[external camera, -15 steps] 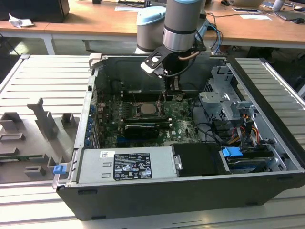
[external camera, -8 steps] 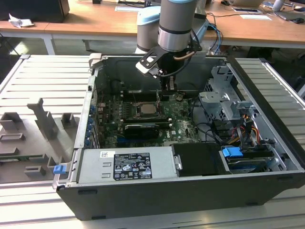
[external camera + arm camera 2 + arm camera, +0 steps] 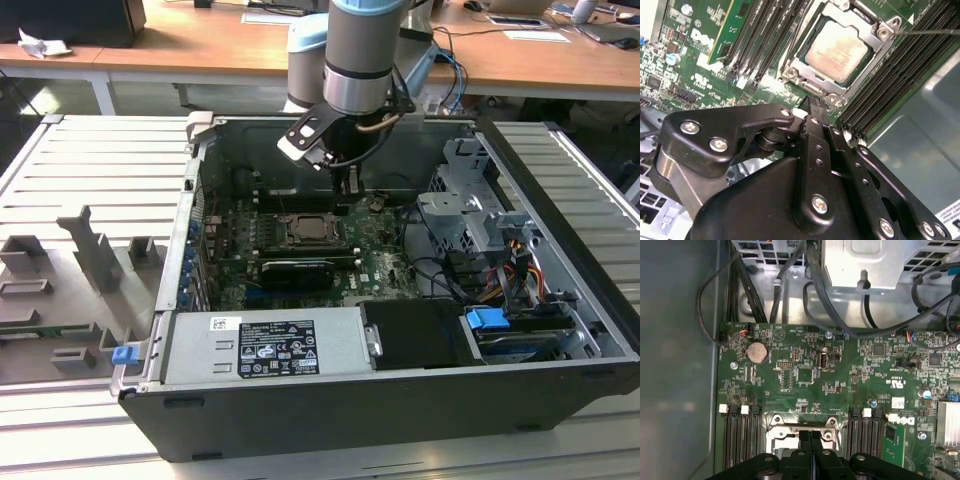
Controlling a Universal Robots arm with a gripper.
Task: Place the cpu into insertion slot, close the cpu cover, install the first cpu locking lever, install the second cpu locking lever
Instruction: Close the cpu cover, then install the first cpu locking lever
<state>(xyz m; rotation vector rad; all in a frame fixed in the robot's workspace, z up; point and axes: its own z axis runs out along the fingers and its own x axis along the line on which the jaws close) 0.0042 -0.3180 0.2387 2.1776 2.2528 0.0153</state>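
Wooden desks back the open computer case [image 3: 400, 400], where we see the gripper [image 3: 348, 185] near the insertion slot [image 3: 312, 232]. Our second wrist view adds detail: the cpu [image 3: 840, 47] is seated under the closed cpu cover [image 3: 799, 64] (the 2 fingers [image 3: 812, 112] are pressed together, holding nothing).

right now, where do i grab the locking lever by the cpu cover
Probably its free stretch: the locking lever is a thin rod running out from a corner of the cpu cover, over the memory slots. Come from above, fingers either side of it.
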